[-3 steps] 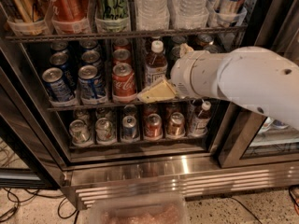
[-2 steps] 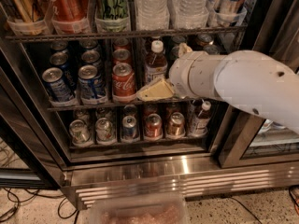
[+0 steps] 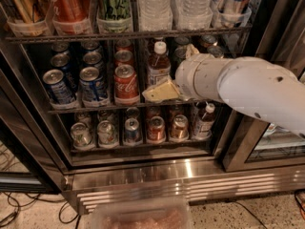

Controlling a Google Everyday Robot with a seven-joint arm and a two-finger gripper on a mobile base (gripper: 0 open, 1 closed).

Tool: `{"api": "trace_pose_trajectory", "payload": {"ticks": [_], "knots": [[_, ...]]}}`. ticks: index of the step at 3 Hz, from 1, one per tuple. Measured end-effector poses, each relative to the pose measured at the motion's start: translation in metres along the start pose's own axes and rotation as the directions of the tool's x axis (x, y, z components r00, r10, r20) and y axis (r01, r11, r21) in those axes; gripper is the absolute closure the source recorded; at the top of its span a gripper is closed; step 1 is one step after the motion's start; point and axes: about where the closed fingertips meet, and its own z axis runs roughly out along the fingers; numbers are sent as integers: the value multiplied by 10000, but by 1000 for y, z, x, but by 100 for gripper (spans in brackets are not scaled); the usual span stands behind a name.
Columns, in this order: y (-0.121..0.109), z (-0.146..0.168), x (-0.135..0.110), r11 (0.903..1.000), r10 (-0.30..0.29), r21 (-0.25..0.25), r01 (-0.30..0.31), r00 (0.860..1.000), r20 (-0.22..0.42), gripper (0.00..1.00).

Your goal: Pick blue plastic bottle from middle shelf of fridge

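The blue plastic bottle (image 3: 158, 67), with dark drink, a white cap and a white label, stands upright on the middle shelf (image 3: 95, 108) of the fridge (image 3: 143, 173), to the right of a red cola can (image 3: 126, 83). My gripper (image 3: 163, 90) reaches in from the right on a thick white arm (image 3: 252, 89). It sits at shelf height in front of the bottle's lower part and hides the bottle's base. Whether it touches the bottle does not show.
Blue cans (image 3: 93, 85) fill the shelf's left lanes. The rack above holds tall cans (image 3: 68, 6) and water bottles (image 3: 155, 6). The bottom rack has short cans (image 3: 132, 129) and a similar bottle (image 3: 205, 120). A clear container (image 3: 138, 217) lies on the floor in front, with cables (image 3: 12, 209) at left.
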Motion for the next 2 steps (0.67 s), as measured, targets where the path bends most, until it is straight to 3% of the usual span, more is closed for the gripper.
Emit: {"api": "trace_pose_trajectory", "payload": {"ticks": [2], "knots": [[1,28,-6,9996,133,-254,-128,9997,213,0]]}}
